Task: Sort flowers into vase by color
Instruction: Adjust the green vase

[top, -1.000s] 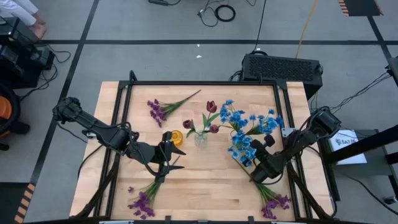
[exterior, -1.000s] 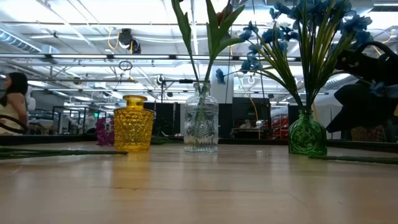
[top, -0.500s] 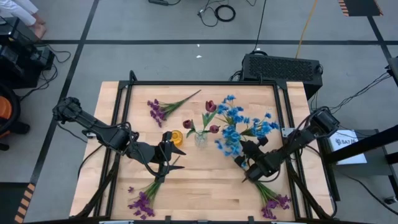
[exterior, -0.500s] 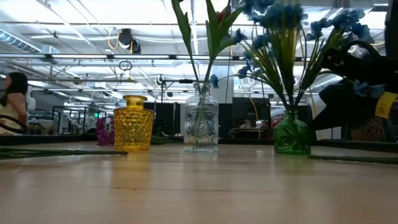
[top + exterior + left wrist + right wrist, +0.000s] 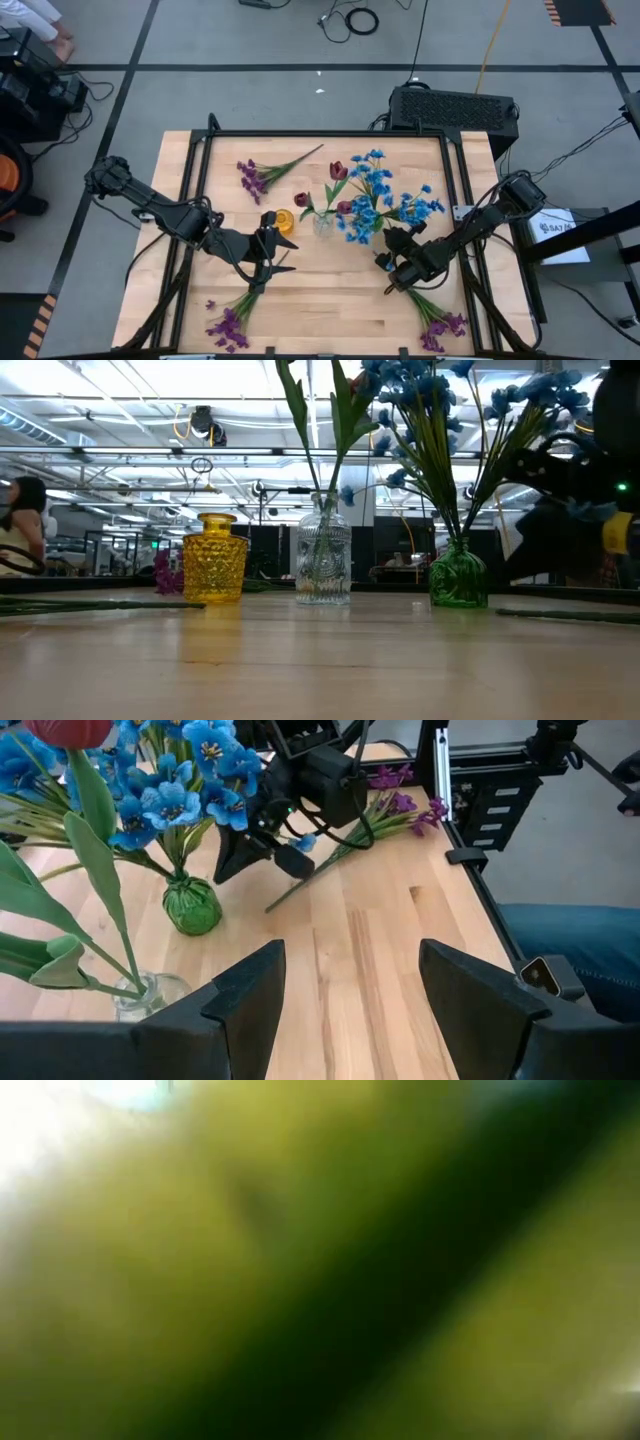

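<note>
Right gripper (image 5: 392,272), shut among the blue flowers (image 5: 372,200), has slid their green vase (image 5: 458,577) leftward toward frame centre, near the clear vase (image 5: 323,565) of red blooms. Left gripper (image 5: 272,252) waits open and empty (lower centre-left); purple sprigs (image 5: 228,322) unsorted, yellow vase (image 5: 284,221) empty.

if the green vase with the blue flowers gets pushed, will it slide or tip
The green vase is small and squat, while the blue flowers spread tall and wide above it, so it looks top-heavy and apt to tip. On the smooth wooden table, a low push would probably slide it.
</note>
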Robot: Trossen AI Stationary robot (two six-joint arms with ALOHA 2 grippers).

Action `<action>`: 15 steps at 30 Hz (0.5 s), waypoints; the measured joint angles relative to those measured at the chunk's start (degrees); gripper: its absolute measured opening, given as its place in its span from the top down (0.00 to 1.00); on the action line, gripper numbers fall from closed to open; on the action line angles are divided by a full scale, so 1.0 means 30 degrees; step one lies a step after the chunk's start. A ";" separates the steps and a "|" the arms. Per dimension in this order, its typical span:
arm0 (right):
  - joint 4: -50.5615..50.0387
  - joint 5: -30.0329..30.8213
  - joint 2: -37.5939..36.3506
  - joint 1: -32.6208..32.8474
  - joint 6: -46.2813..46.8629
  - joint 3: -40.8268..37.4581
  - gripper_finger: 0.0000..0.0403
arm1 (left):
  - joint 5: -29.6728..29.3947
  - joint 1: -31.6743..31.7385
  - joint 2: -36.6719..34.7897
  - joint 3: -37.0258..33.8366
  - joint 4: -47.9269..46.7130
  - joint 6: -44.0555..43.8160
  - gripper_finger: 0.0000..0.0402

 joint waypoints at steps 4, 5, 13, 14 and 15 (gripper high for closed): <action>-0.2038 -0.0139 -0.0019 0.0185 0.1577 0.0007 1.00 | 0.0007 -0.0085 0.0004 0.0000 -0.0007 0.0015 0.41; -0.2357 0.0161 -0.0019 0.0192 0.1942 0.0004 1.00 | 0.0007 -0.0087 0.0001 0.0000 -0.0007 0.0015 0.41; -0.2967 0.2374 -0.0019 -0.1111 0.0734 0.0007 1.00 | 0.0007 -0.0080 0.0007 0.0000 0.0050 0.0000 0.41; -0.2951 0.2426 -0.0019 -0.1221 0.0461 0.0000 1.00 | 0.0007 -0.0080 0.0000 0.0000 0.0056 0.0007 0.41; -0.2939 0.2585 -0.0019 -0.1339 0.0199 0.0004 1.00 | 0.0007 -0.0080 0.0004 0.0000 0.0059 0.0007 0.41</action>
